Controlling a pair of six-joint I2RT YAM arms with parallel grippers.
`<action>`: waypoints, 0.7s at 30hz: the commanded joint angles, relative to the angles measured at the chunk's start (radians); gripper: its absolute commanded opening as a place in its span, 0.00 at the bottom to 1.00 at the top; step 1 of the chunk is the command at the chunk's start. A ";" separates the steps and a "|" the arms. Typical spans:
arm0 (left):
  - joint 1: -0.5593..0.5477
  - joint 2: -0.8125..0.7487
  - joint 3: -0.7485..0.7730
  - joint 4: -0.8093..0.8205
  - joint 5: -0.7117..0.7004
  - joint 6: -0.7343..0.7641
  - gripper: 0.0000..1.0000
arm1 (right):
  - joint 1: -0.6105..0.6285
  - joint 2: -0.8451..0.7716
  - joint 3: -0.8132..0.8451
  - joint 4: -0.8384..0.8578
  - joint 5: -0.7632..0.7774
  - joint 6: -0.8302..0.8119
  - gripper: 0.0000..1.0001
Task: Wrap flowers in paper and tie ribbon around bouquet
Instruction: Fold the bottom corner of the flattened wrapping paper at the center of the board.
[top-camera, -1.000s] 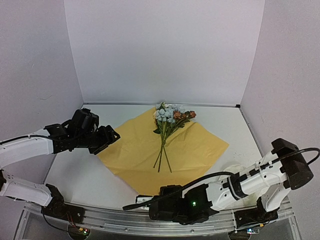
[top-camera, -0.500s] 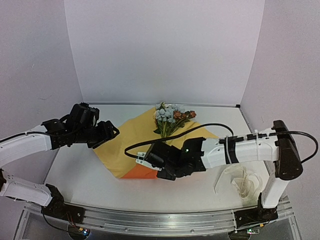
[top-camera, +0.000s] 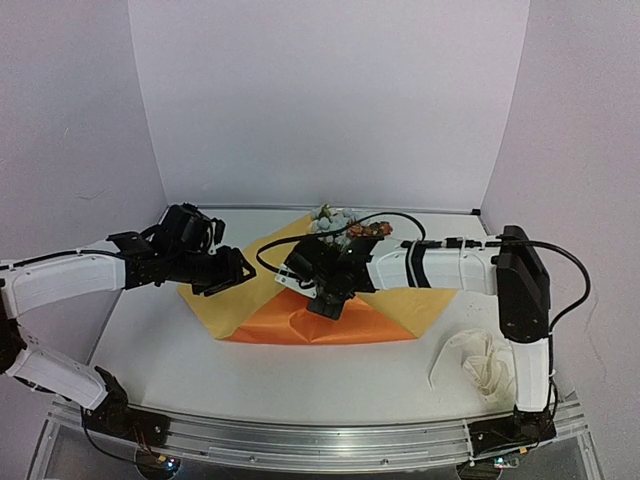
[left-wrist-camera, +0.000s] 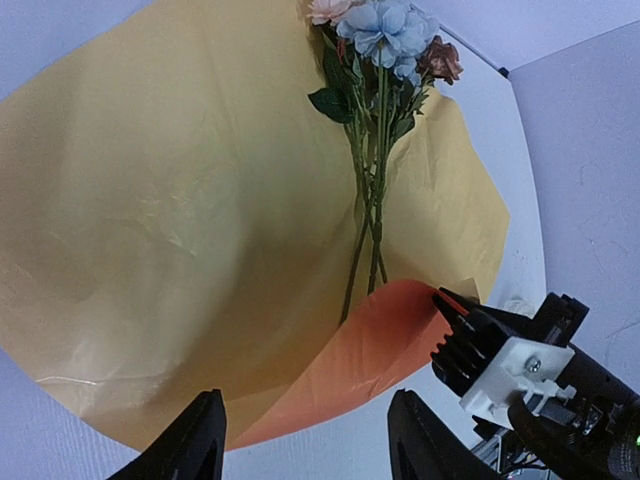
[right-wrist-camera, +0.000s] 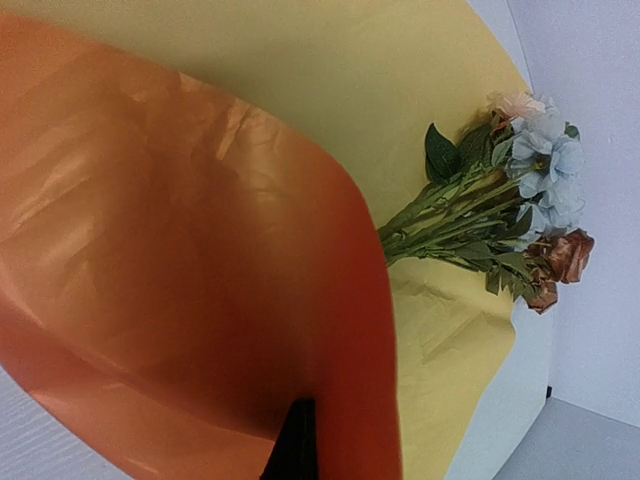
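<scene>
Upturned paper (top-camera: 300, 326) corner, apparently in right hand (top-camera: 328, 306)

Yellow paper (left-wrist-camera: 150, 200) with bright orange underside, pale blue, cream and rust-pink flowers (left-wrist-camera: 375, 100) on green stems, cream ribbon (top-camera: 485, 365)

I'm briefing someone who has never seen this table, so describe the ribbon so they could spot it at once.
Start at the white table and go to its near right corner, right of the big orange paper. There the ribbon lies in a loose heap. It is the only cream-white, tangled strip; the flowers are coloured blooms on green stems lying on the paper.
</scene>
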 joint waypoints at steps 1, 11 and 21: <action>0.008 0.080 0.057 0.058 0.096 0.038 0.53 | -0.042 0.054 0.091 -0.036 -0.013 0.011 0.00; 0.009 0.256 0.061 0.112 0.202 0.045 0.37 | -0.081 0.159 0.208 -0.037 0.016 -0.023 0.00; 0.011 0.408 0.050 0.130 0.196 0.027 0.29 | -0.101 0.180 0.231 -0.038 0.049 -0.018 0.06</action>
